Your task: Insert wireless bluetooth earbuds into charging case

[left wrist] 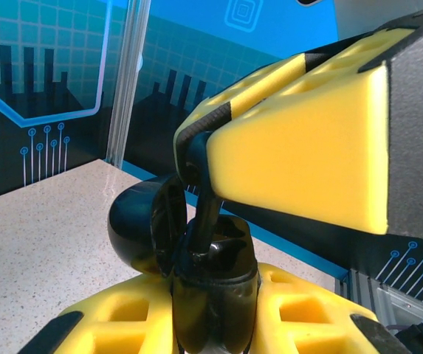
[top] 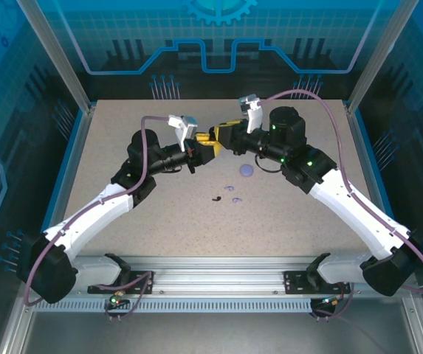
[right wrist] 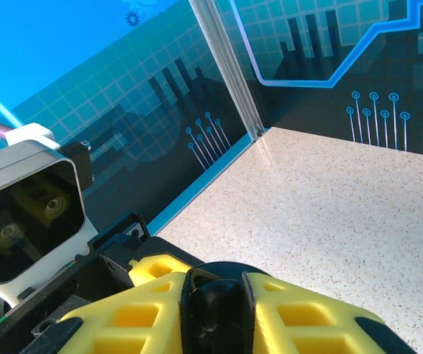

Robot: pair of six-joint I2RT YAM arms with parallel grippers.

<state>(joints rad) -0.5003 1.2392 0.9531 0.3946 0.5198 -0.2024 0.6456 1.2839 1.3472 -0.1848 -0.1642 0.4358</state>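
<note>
My left gripper (top: 194, 152) is shut on a black charging case (left wrist: 222, 317), raised above the table with its round lid (left wrist: 141, 221) swung open to the left. My right gripper (top: 222, 126) meets it from the right, shut on a black earbud (left wrist: 207, 214) whose lower end sits in the case's open top. In the right wrist view the earbud (right wrist: 222, 313) is pinched between the yellow fingers (right wrist: 307, 317). Another black earbud (top: 216, 198) and two lavender earbuds (top: 229, 189) (top: 236, 200) lie on the table beside a round lavender case (top: 246, 170).
The speckled tabletop (top: 122, 140) is ringed by blue printed walls and aluminium posts (top: 86, 103). The left wrist camera housing (right wrist: 26, 214) hangs close to my right gripper. Both arms meet above the table.
</note>
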